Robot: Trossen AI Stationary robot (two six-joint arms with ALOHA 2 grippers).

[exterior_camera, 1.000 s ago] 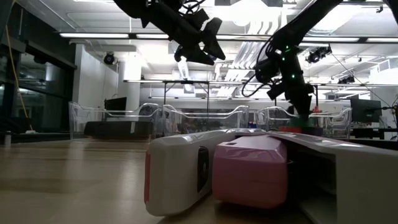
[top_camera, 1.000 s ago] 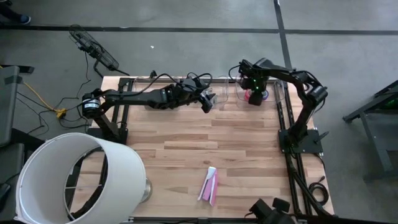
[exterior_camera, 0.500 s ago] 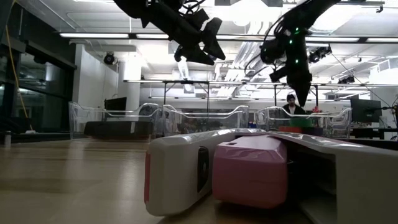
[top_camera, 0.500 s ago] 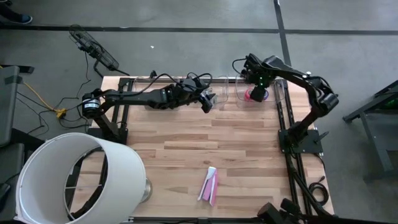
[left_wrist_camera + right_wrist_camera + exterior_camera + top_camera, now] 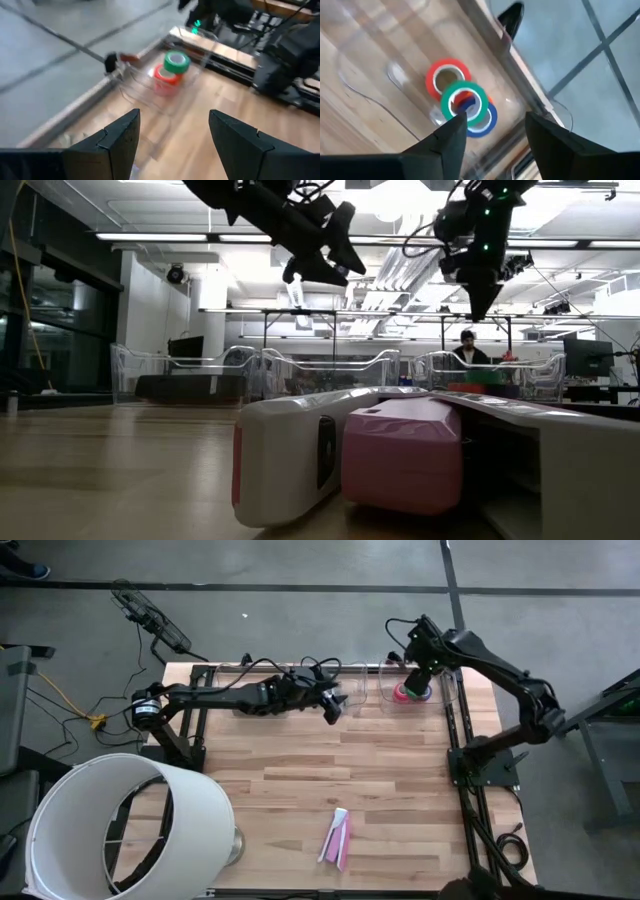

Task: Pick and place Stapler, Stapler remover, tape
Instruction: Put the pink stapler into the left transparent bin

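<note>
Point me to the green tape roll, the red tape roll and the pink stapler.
green tape roll (image 5: 465, 102), right wrist view, on the ring's upper band.
red tape roll (image 5: 446, 67), right wrist view, on the ring's top edge.
pink stapler (image 5: 400, 455), low view, on its near end face.

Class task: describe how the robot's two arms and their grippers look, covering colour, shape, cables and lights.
Both arms are dark, slim and jointed, with black cables looping along them. The left gripper and the right gripper each end in two dark, wedge-shaped fingers. A small green light glows on the right arm near its wrist.
</note>
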